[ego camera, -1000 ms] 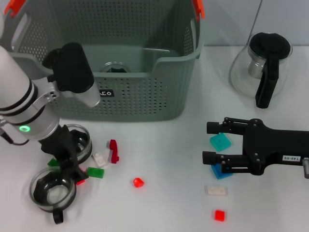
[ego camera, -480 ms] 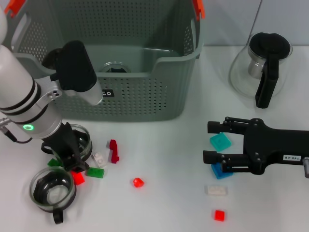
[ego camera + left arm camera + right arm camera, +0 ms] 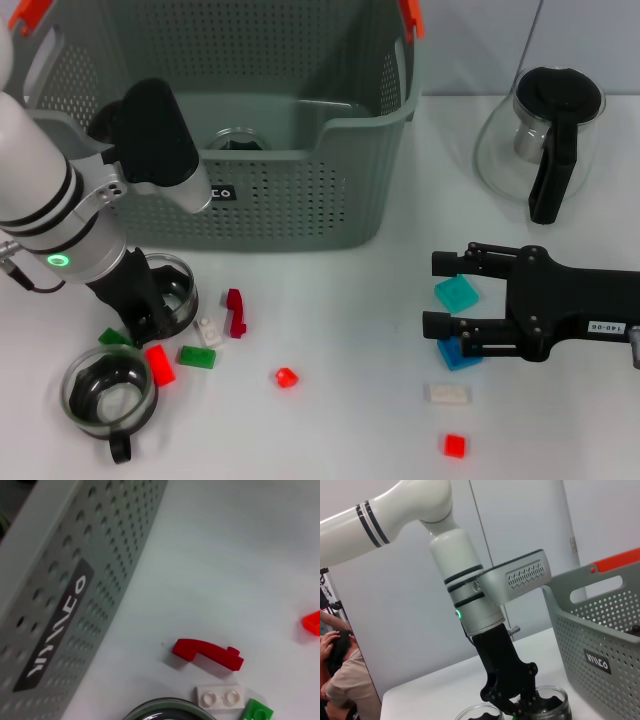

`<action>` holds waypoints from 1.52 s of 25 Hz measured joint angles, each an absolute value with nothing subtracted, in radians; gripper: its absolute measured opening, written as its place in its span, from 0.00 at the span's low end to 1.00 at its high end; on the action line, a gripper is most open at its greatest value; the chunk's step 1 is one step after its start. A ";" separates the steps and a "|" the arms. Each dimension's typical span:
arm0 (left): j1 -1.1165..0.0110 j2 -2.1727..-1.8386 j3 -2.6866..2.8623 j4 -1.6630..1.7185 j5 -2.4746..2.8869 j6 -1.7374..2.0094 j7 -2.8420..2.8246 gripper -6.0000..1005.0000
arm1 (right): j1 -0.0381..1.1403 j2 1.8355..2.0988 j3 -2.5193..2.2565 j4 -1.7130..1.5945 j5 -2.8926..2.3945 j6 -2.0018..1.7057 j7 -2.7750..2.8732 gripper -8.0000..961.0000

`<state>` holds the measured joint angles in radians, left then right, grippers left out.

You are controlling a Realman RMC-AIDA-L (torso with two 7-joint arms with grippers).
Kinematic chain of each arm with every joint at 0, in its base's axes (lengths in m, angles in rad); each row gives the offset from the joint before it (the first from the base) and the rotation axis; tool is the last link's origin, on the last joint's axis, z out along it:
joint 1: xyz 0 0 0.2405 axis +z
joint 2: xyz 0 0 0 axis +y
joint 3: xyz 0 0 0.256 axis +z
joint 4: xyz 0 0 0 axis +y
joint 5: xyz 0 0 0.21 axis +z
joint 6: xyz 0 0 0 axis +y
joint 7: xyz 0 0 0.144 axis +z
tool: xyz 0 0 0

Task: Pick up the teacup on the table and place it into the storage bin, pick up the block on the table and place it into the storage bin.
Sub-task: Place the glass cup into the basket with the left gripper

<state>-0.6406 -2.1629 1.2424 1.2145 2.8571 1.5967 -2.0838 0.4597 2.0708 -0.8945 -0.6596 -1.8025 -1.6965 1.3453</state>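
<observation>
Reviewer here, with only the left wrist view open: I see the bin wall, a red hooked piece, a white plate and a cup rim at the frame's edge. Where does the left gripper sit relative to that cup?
Observer: In the head view the left gripper is down at the near side of that teacup, which stands just in front of the storage bin.
Operator: Any other cup on the table?
Observer: Yes, a second teacup stands nearer the robot, its handle pointing toward the robot.
Operator: And the right arm?
Observer: The right gripper is on the robot's right, open, with nothing between its fingers.
</observation>
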 joint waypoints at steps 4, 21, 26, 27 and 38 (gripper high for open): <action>-0.634 -2.160 1.233 1.247 2.852 1.638 -2.078 0.07 | 0.457 2.071 -0.891 -0.660 -1.802 -1.698 1.345 0.87; -0.648 -1.958 0.749 1.036 2.030 2.066 -1.780 0.05 | 0.453 2.069 -0.881 -0.660 -1.802 -1.706 1.345 0.87; -0.661 -1.945 0.560 0.964 1.769 2.016 -1.792 0.05 | 0.453 2.069 -0.881 -0.660 -1.802 -1.706 1.347 0.87; -0.666 -1.953 0.510 0.967 1.729 1.979 -1.822 0.05 | 0.453 2.069 -0.881 -0.660 -1.802 -1.706 1.349 0.87; -0.822 -1.850 0.742 1.030 1.988 1.541 -2.321 0.06 | 0.448 2.071 -0.882 -0.660 -1.802 -1.708 1.356 0.87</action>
<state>-0.8216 -1.8497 0.7422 1.0303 1.9877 1.5408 -2.3215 0.4479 2.0710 -0.8815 -0.6595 -1.8023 -1.7080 1.3560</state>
